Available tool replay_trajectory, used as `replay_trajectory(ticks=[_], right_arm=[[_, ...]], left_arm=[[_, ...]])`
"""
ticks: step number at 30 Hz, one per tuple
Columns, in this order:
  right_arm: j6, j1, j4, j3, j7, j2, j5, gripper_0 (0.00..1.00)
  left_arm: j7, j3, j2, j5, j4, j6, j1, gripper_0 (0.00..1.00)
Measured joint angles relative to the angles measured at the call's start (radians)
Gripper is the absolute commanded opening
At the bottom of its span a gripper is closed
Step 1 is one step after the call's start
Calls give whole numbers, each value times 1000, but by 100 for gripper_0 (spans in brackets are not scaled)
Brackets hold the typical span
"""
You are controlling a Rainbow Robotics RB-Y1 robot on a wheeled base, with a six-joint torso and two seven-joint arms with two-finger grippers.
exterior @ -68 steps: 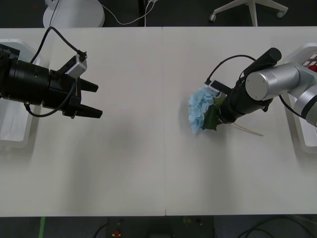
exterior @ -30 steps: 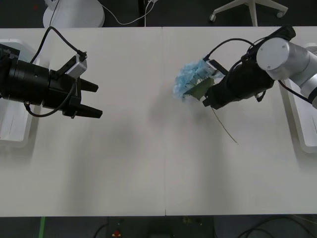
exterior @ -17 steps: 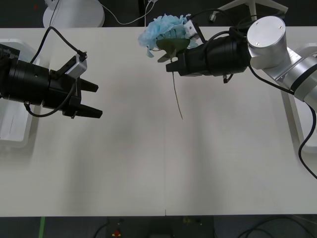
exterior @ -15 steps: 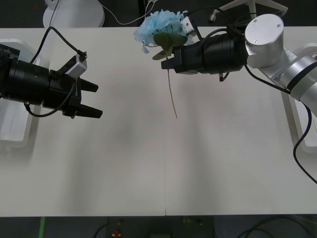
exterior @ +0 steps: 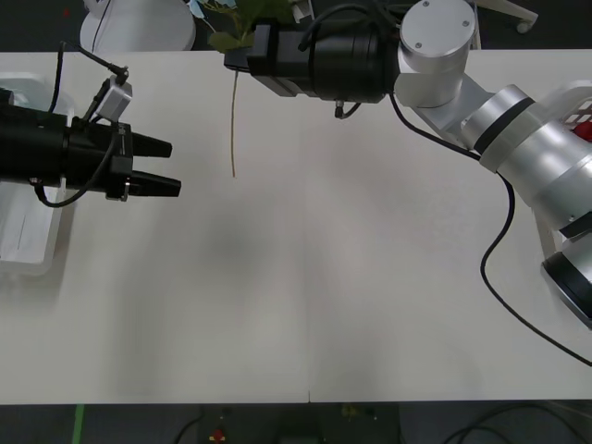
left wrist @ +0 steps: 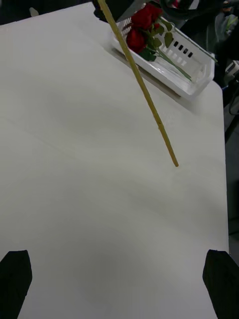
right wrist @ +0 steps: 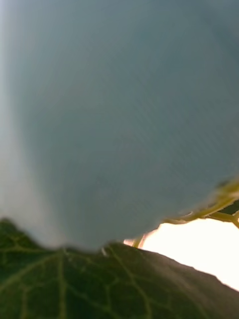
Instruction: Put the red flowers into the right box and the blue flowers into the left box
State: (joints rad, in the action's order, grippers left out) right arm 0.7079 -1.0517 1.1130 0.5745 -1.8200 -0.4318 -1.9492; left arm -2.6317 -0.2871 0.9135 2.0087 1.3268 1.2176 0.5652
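My right pincer point(exterior: 242, 48) is up at the far edge of the desk point(exterior: 324, 277), reaching toward my left side. It holds one of the blue flowers point(right wrist: 119, 114) by the top of its stem. In the front view I see the thin stem point(exterior: 233, 120) hanging straight down over the desk and some green leaves point(exterior: 236, 23) at the top edge. From my right wrist the pale blue fluff is right up close, with a big dark leaf point(right wrist: 99, 284) under it.

My left pincer point(exterior: 157, 166) waits over the left side of the desk. Its two black fingers point(left wrist: 15, 276) are spread wide and hold nothing. The stem hangs in the air ahead of it.

I think the job is nearly done. The right box point(left wrist: 191, 82) has the red flowers point(left wrist: 142, 27) lying in it, with their green stems across the white tray. No other flowers lie on the desk that I can see. The blue flower I am carrying has to go into the left box point(exterior: 32, 254), which sits at the left edge of the desk, partly behind my left arm. I cannot tell what is inside that box
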Motion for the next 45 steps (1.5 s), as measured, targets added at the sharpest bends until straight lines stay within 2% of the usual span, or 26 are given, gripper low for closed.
replay_trajectory(ticks=[6, 11, 20, 28, 36, 37, 38, 39, 40, 41, 45], right_arm=[[-10, -4, 0, -6, -5, 32, 19, 0], [-9, -4, 0, -8, -58, 38, 19, 0], [-6, -4, 0, -8, -74, 58, 76, 0], [-6, -4, 0, -8, -74, 76, 78, 0], [-6, -4, 0, -8, -74, 93, 93, 0], [-6, -4, 0, -8, -74, 93, 93, 0], [-6, -4, 0, -8, -74, 93, 93, 0], [-6, -4, 0, -8, -74, 93, 93, 0], [-6, -4, 0, -8, -74, 93, 93, 0], [-6, -4, 0, -8, -74, 93, 93, 0], [-6, -4, 0, -8, -74, 93, 93, 0]], left_arm=[[0, 0, 0, 147, -91, 5, -2, 100], [0, 0, 0, 230, -113, 13, -11, 100], [0, 1, -25, 244, -106, 41, -15, 100], [0, 1, -107, 244, -105, 37, -15, 100], [0, 1, -193, 236, -105, -29, -15, 100], [0, 1, -201, 229, -105, -40, -15, 93], [0, 1, -208, 219, -105, -50, -15, 66], [0, 1, -215, 211, -105, -59, -15, 32], [0, 1, -221, 206, -105, -67, -15, 12], [0, 1, -225, 203, -105, -71, -15, 0], [0, 1, -234, 202, -105, -77, -15, 0]])
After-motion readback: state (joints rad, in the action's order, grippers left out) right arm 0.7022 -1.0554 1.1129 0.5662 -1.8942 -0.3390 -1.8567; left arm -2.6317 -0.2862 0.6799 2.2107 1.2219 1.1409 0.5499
